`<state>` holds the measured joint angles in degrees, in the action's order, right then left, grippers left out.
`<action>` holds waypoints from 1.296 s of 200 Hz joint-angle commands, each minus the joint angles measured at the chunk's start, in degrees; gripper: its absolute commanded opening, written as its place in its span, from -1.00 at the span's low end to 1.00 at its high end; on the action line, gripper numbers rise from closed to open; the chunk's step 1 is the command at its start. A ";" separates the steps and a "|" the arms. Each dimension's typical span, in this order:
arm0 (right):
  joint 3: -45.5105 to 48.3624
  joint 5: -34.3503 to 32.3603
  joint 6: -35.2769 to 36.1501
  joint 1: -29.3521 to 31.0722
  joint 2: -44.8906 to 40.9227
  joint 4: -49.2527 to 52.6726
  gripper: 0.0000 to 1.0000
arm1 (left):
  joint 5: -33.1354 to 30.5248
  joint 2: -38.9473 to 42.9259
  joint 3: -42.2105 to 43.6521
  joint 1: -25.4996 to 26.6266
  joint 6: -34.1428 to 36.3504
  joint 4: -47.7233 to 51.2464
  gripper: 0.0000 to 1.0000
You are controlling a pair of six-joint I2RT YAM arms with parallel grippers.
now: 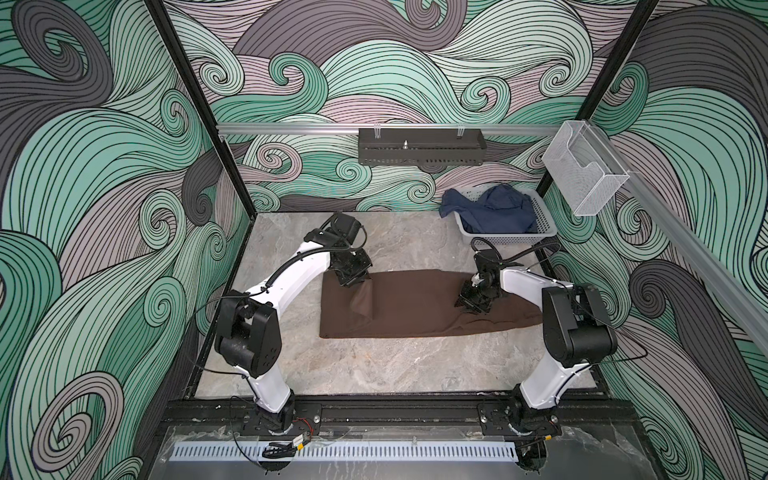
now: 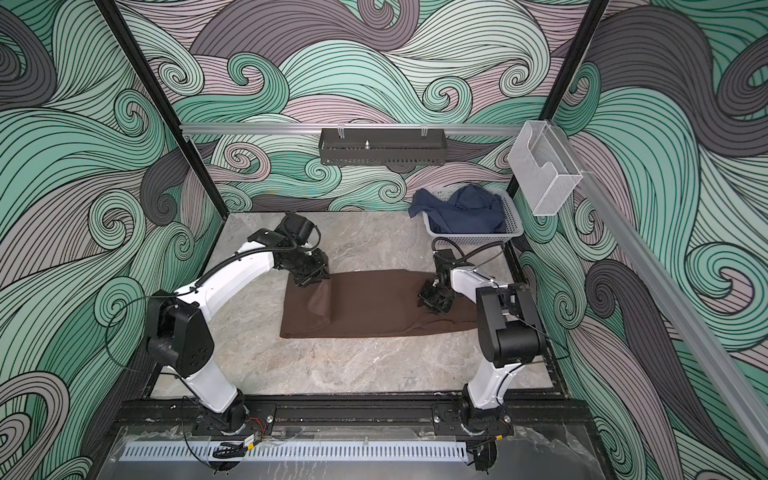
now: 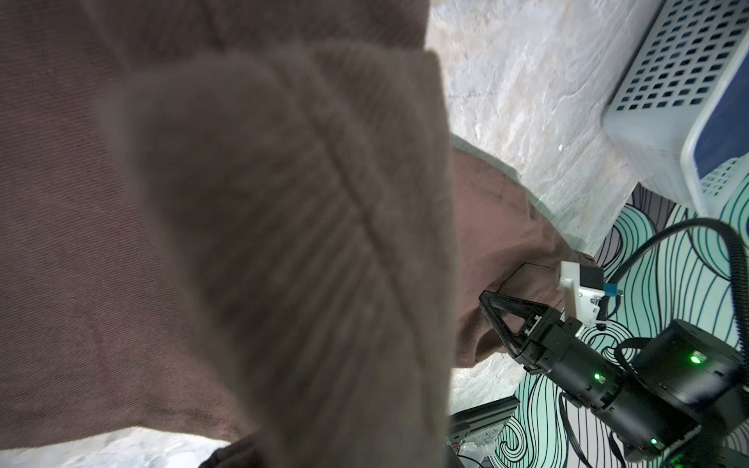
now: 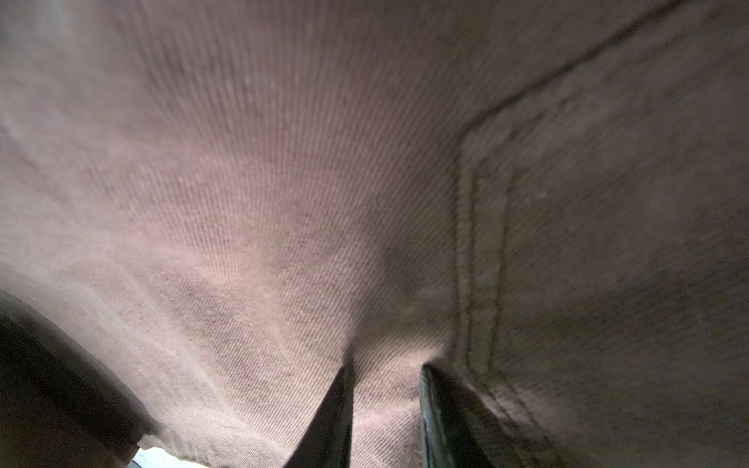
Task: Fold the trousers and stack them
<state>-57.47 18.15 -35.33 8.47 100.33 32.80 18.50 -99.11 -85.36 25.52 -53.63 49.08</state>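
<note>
Enclosure: three walls carry a printed mural of teal, grey and mauve swirls [image 1: 83,208]. A silver aluminium rail [image 1: 291,129] runs along the back wall. A dark perforated metal tray [image 1: 419,147] hangs from it, and a white wire-mesh wall holder [image 1: 586,170] is fixed to the rail on the right wall.

Surface: the bench [image 1: 374,365] is a grey, marble-patterned slab bordered at the front by a black mounting rail [image 1: 395,409].

Task item: the dark chocolate-brown soft-cloth trousers [image 1: 415,307] lie across the middle of the bench as a long folded band running left to right, between the two arms in both top views [image 2: 374,303].

Left arm [image 1: 303,266]: the left jaws are closed on the far left corner of the trousers and hold it off the bench, with a flap of cloth hanging from them.

Right arm [image 1: 523,284]: the right jaws press down into the right part of the band. In the right wrist view they stand slightly apart beside a stitched seam [image 4: 478,243], with a ridge of cloth between them. Whether the cloth is clamped, I cannot tell.

Far right corner: a pale grey perforated plastic basket [image 1: 507,241] holds a crumpled navy-blue garment [image 1: 494,208], part of which drapes over the left rim.
</note>
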 commanded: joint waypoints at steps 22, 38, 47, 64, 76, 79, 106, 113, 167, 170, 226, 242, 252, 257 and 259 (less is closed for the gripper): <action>0.13 0.02 0.45 0.05 2.27 1.33 -0.40 | 0.08 -6.09 -7.82 4.11 -3.58 -1.20 -1.00; -0.01 0.21 0.27 0.06 2.30 1.31 -0.40 | 0.30 -8.57 -10.74 5.59 -3.74 -0.93 -1.00; -0.17 0.33 0.18 0.06 2.30 1.47 -0.40 | 0.55 -9.94 -12.17 6.40 -3.77 -0.59 -1.00; -0.20 0.33 -0.08 0.06 2.26 1.47 -0.39 | 1.37 -12.45 -14.14 7.95 -3.71 -0.31 -1.00; -0.22 0.47 -0.31 0.01 2.20 1.43 -0.39 | 2.02 -14.03 -14.94 8.86 -3.93 -0.13 -1.00; -0.19 0.55 -0.35 0.07 2.23 1.46 -0.39 | 2.20 -14.36 -15.14 9.05 -4.02 -0.17 -1.00; -0.23 0.68 -0.66 0.06 1.98 1.35 -0.39 | 2.84 -16.72 -17.05 10.47 -4.33 -0.13 -1.00; -0.19 0.73 -0.79 0.06 1.98 1.29 -0.39 | 3.09 -17.29 -17.59 10.74 -4.38 -0.21 -1.00; 0.07 0.66 -1.13 0.06 1.91 1.36 -0.39 | 4.13 -21.48 -21.51 13.28 -4.07 1.74 -1.00; 0.08 0.66 -1.14 0.06 1.82 1.36 -0.39 | 4.24 -21.66 -21.51 13.31 -4.07 1.80 -1.00; 0.34 0.79 -1.14 0.06 1.48 1.55 -0.39 | 5.59 -24.75 -21.25 14.11 -3.33 3.14 -1.00; 0.35 0.71 -1.19 0.06 1.41 1.74 -0.39 | 6.73 -25.63 -21.54 14.29 -3.51 2.77 -0.99; 0.34 0.65 -1.17 0.06 1.28 1.83 -0.38 | 7.41 -26.04 -22.12 14.41 -3.50 2.47 -0.83; 0.24 0.61 -1.17 0.06 1.16 1.91 -0.37 | 7.65 -26.23 -22.53 14.55 -3.37 2.43 -0.69; 0.16 0.58 -1.15 0.06 1.11 1.96 -0.37 | 7.68 -26.29 -22.73 14.56 -3.34 2.49 -0.63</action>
<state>-57.95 18.70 -36.23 8.38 100.64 33.23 23.49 -124.03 -105.16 39.20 -57.30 50.22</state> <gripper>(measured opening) 0.311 0.083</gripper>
